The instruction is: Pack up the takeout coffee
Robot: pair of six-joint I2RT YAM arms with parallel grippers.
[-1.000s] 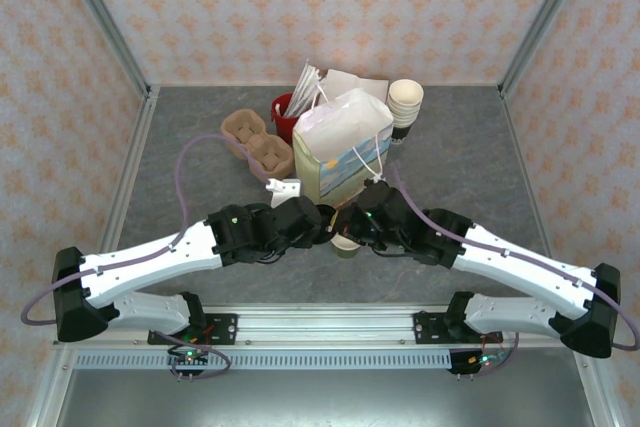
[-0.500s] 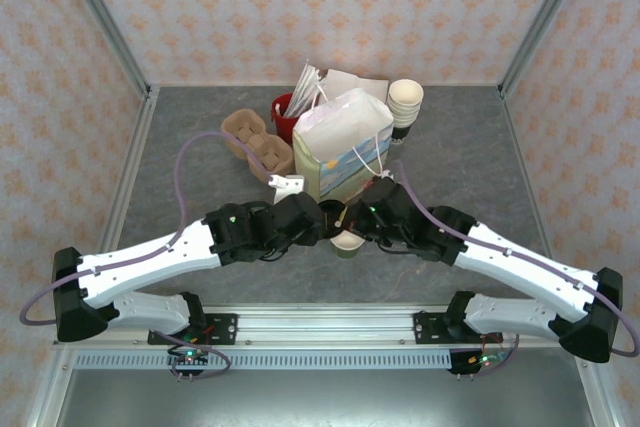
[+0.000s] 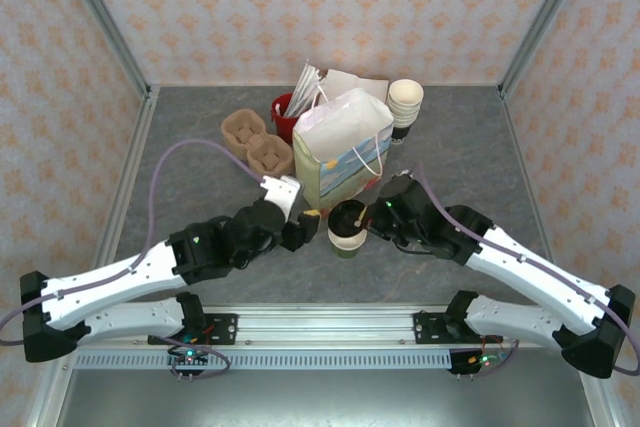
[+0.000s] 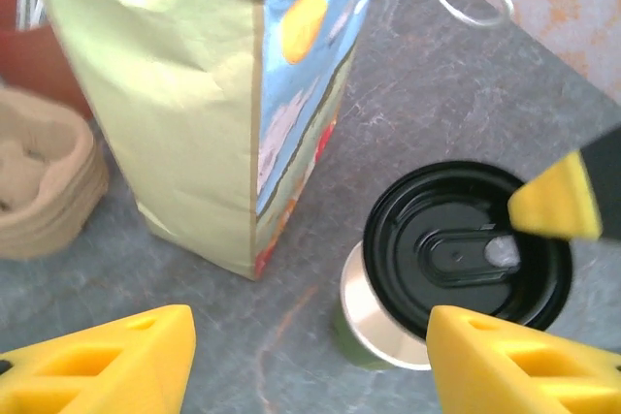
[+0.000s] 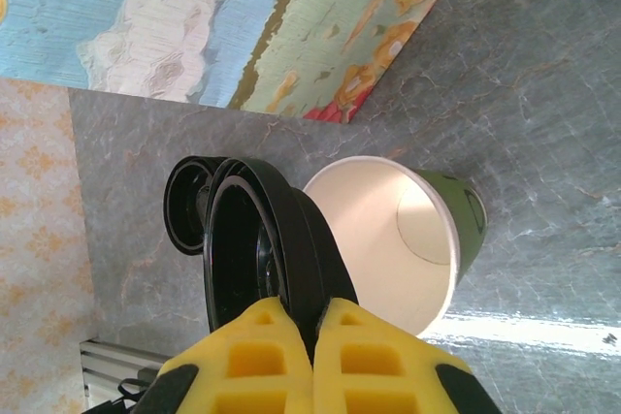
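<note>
Currently you are working the lidding step, as I judge it, ahead of the packing itself. Your right end effector [image 5: 312,322] is clamping shut on the edge of the black lid [image 4: 456,249] and holding it over the takeout coffee [image 3: 347,240]. The lid is not seated. From the right wrist it is tilting up on edge, with the cream inside of the cup lying open beside it. From the left wrist a crescent of pale rim is showing past the lid. Your left end effector [image 4: 310,358] is standing open with nothing between its fingers, near the cup on its left.

The takeout coffee is sitting on the desk [image 3: 480,167], just in front of the near corner of the paper bag [image 3: 340,147] and apart from it. It is standing upright, mouth pointing up, its long axis running vertical.

In my judgement, the next move is calling for you to level the lid, centre it on the rim and press down evenly. Nothing is gripping the cup body, so an off-centre push could be tipping or sliding it; steadying the green side with your left end effector looks wise. After that, you are lifting it upright into the bag.
</note>
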